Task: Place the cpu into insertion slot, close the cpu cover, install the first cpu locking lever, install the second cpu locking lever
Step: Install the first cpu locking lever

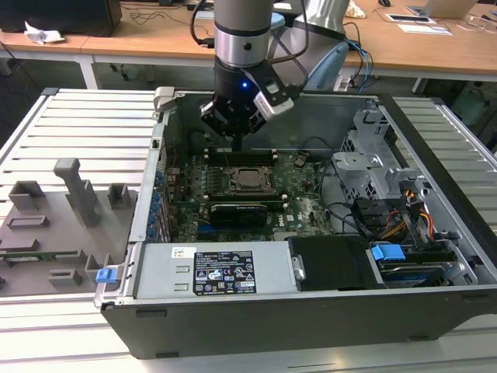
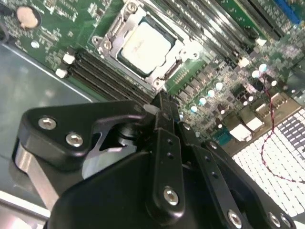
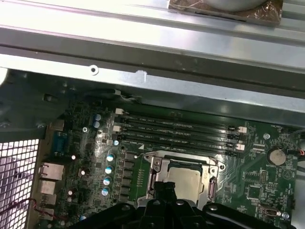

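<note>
- Gripper (image 2: pixel 160 104), tips pressed together with nothing visibly between them, hovers just beside the insertion slot (image 2: pixel 127 61).
- Cpu (image 2: pixel 147 45) sits in that slot; cpu cover (image 2: pixel 110 32) lies down around it.
- Risk, as judged: a sideways slip would scrape the memory slots (image 2: pixel 95 71).
- Computer case (image 1: pixel 233 311) rests on a ribbed metal table (image 1: pixel 78 116); wooden desks (image 1: pixel 116 43) stand behind.

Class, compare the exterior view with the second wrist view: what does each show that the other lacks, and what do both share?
Exterior view, not the second wrist view: the whole computer case, its labelled power supply, the drive cage, and a grey fixture plate at the exterior view's left. Second wrist view, not the exterior view: a perforated grille. Both: the gripper, the green board, and the cpu framed by the cpu cover.
</note>
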